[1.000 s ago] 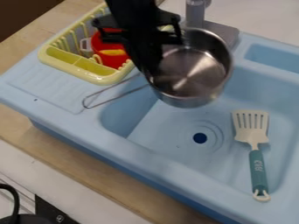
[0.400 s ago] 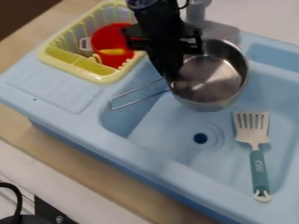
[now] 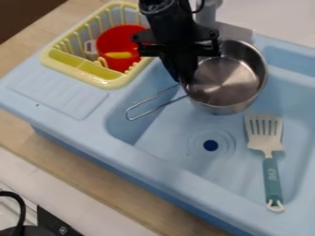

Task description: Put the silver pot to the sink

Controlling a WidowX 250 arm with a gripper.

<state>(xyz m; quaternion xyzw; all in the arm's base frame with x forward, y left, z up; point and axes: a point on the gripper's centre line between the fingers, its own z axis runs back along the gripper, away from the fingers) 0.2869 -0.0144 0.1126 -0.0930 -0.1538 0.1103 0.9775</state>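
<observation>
My gripper (image 3: 186,79) hangs from the top edge over the upper left of the basin, shut on the near-left rim of the silver pot, where the wire handle joins. The silver pot (image 3: 229,83) is upright, its opening facing up, over the back part of the blue sink (image 3: 166,154). Its wire handle points left and slightly down, over the basin's left side. Whether the pot's base touches the basin floor, I cannot tell.
A spatula (image 3: 271,177) lies on the right of the basin, in front of the pot. At the upper left stands a yellow dish rack (image 3: 92,76) with a red cup (image 3: 117,44). The grey faucet (image 3: 206,14) rises behind the pot.
Together, the gripper and pot have moved right, away from the dish rack. The pot's handle has swung along with it and now lies over the basin's left side.
</observation>
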